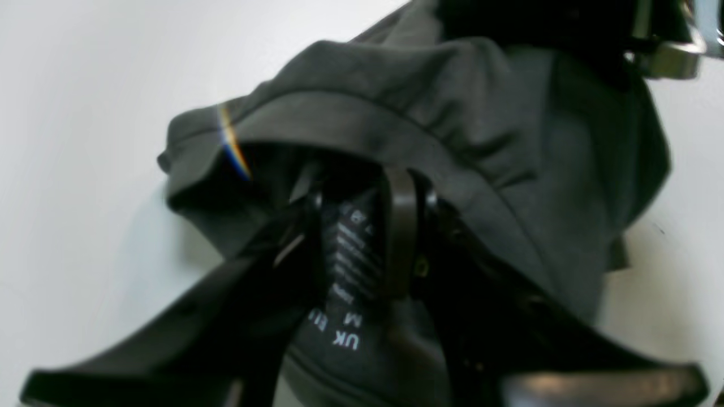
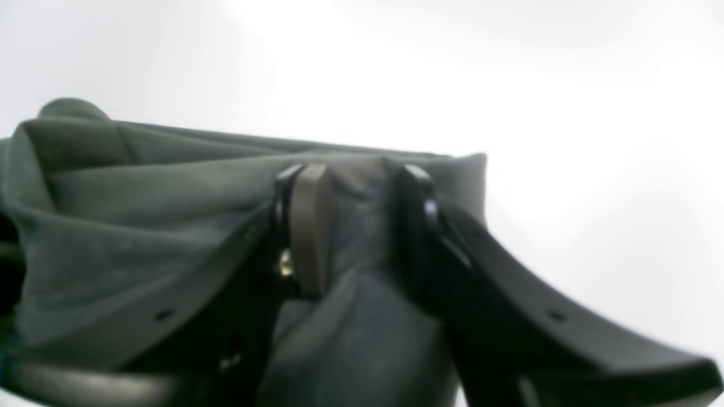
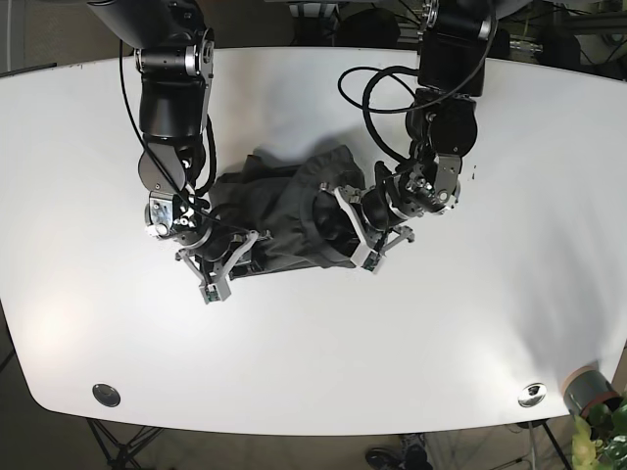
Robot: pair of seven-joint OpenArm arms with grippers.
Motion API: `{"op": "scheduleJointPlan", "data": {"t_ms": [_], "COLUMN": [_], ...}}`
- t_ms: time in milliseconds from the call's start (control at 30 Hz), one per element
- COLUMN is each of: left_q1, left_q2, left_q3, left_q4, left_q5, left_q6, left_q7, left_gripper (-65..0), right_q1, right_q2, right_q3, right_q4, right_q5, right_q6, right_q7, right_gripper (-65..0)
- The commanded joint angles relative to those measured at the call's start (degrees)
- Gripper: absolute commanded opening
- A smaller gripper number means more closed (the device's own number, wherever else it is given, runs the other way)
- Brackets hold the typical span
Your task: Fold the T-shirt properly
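Observation:
The dark grey T-shirt (image 3: pixel 284 211) lies bunched in the middle of the white table (image 3: pixel 313 352). My left gripper (image 3: pixel 345 227) is at its right side, part open on the collar; in the left wrist view (image 1: pixel 362 237) the size label sits between the fingers. My right gripper (image 3: pixel 233 257) is at the shirt's lower left edge, shut on a fold of fabric; in the right wrist view (image 2: pixel 353 220) cloth is pinched between the pads. The shirt (image 2: pixel 141 226) lies under both fingers, and the collar band (image 1: pixel 362 121) arches above the left fingers.
Black cables (image 3: pixel 377 98) loop above the left arm. Two round metal fittings (image 3: pixel 106 395) (image 3: pixel 532 394) sit near the table's front edge. A grey pot with a plant (image 3: pixel 593 397) stands past the front right corner.

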Motion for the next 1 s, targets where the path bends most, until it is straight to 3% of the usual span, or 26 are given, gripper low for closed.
{"op": "scheduleJointPlan", "data": {"t_ms": [0, 167, 367, 633, 800, 967], "left_q1": [-1.2, -2.8, -3.0, -1.6, 2.2, 7.0], "left_q2": [-1.9, -4.2, -5.9, -6.9, -6.9, -6.9], "left_q3": [-0.2, -0.2, -0.5, -0.7, -0.7, -0.7], "left_q4": [-3.8, -10.3, -10.3, 4.5, 12.8, 18.8], "left_q5": [-0.2, -0.3, -0.6, -0.6, -0.5, -0.4], "left_q6": [0.0, 0.0, -0.1, -0.1, -0.1, -0.1], "left_q7": [-2.1, -5.1, -5.5, -5.3, -5.3, -1.2], "left_gripper": [-52.5, -52.5, -52.5, -52.8, -52.8, -52.8], "right_q1": [0.6, 0.3, -0.6, -2.4, -2.3, -1.9], "right_q2": [1.3, 2.2, 2.7, 2.4, 2.4, 2.8], "right_q3": [0.0, 0.0, 0.0, 0.0, 0.0, 0.0], "right_q4": [0.0, -0.1, 1.1, 14.2, 17.1, 17.1], "right_q5": [0.8, 0.8, 0.9, 0.9, 0.9, 0.5], "right_q6": [0.43, 0.43, 0.43, 0.43, 0.43, 0.43], "right_q7": [2.3, 2.5, 2.2, -4.3, -6.4, -6.1], "right_gripper": [-46.1, -46.1, -46.1, -46.1, -46.1, -46.1]}}
